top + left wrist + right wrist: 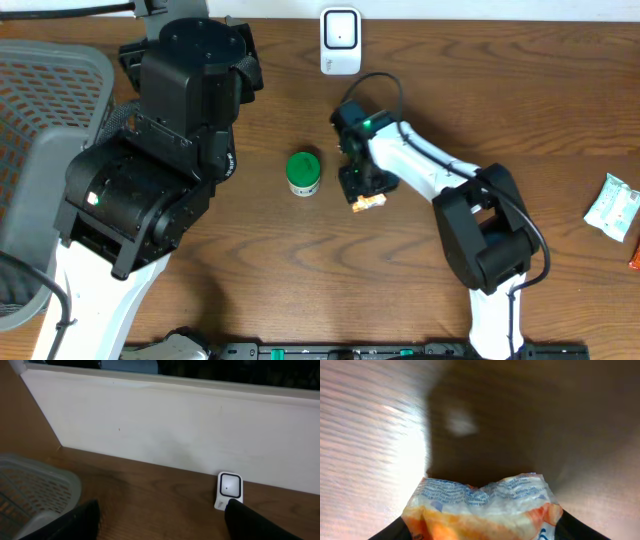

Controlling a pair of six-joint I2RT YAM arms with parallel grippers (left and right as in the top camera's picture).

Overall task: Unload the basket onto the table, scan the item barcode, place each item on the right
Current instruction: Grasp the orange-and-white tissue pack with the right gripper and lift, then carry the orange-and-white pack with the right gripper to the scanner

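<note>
At frame left our left gripper (165, 527) hangs spread and empty, out of the way. Right of the green jar (303, 172), below the top-centre scanner (340, 40), our right gripper (360, 185) pinches the orange packet (480, 510) on the table, probably to carry it to the scanner.
</note>
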